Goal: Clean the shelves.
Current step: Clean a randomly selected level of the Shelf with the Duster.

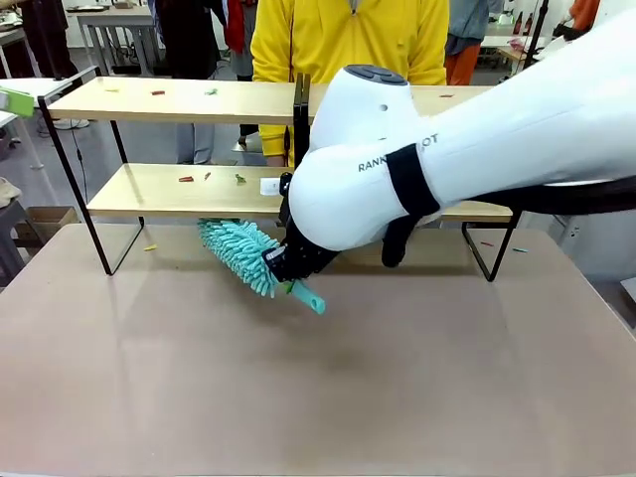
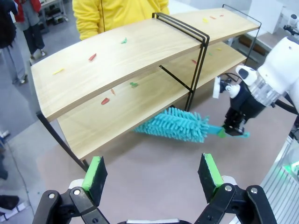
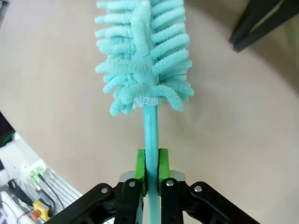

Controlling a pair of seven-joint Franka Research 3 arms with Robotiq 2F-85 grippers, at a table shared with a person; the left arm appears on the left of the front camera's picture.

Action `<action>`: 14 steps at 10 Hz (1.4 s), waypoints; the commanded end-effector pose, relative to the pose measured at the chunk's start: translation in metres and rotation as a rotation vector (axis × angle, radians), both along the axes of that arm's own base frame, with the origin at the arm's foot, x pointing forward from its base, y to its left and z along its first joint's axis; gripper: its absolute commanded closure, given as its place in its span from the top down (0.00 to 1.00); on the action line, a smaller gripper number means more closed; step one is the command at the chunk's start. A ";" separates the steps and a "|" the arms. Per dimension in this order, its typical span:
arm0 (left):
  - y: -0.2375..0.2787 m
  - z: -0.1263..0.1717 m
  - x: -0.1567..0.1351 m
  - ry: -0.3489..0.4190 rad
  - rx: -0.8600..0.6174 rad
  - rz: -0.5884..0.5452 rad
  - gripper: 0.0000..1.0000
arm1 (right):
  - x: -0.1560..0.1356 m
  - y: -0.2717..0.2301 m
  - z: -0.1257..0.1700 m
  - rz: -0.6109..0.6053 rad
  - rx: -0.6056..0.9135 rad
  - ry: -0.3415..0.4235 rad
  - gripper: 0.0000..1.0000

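The shelves (image 1: 179, 191) (image 2: 117, 60) are two tiers of light wooden boards on a thin black frame, with small coloured scraps (image 1: 186, 179) (image 2: 92, 57) scattered on them. My right gripper (image 1: 283, 266) (image 2: 233, 130) (image 3: 150, 170) is shut on the handle of a turquoise duster (image 1: 238, 250) (image 2: 180, 125) (image 3: 145, 56). The duster's fluffy head lies low over the table, just under the front edge of the lower board. My left gripper (image 2: 153, 175) hangs open above the table, in front of the rack, with nothing between its fingers.
A person in a yellow top (image 1: 348, 40) (image 2: 117, 14) stands behind the rack. The beige table (image 1: 318, 378) stretches toward me in front of it. A small white part of my right wrist shows in front of the lower board near the central post.
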State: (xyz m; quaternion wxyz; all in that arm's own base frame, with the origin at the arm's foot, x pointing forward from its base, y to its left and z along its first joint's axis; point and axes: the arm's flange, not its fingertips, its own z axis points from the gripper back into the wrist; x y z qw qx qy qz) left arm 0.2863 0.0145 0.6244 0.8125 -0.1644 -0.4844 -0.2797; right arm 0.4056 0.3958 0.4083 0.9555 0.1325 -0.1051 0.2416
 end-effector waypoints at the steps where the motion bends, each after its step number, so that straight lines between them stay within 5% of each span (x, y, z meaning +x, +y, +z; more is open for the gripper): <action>1: 0.000 0.000 0.000 -0.001 -0.005 0.001 1.00 | 0.022 0.014 -0.002 -0.090 0.030 -0.030 0.12; 3: 0.000 0.000 0.000 -0.001 -0.005 0.001 1.00 | 0.039 0.013 -0.012 -0.126 0.063 -0.023 0.12; 4: 0.000 0.000 0.000 -0.001 -0.005 0.001 1.00 | 0.048 0.012 -0.018 -0.156 0.052 -0.029 0.00; 7: 0.000 0.000 0.000 -0.001 -0.005 0.001 1.00 | 0.061 0.014 -0.028 -0.184 0.094 -0.055 0.00; 14: 0.000 0.000 0.000 -0.001 -0.005 0.001 1.00 | 0.085 0.056 -0.049 -0.133 0.185 0.089 0.00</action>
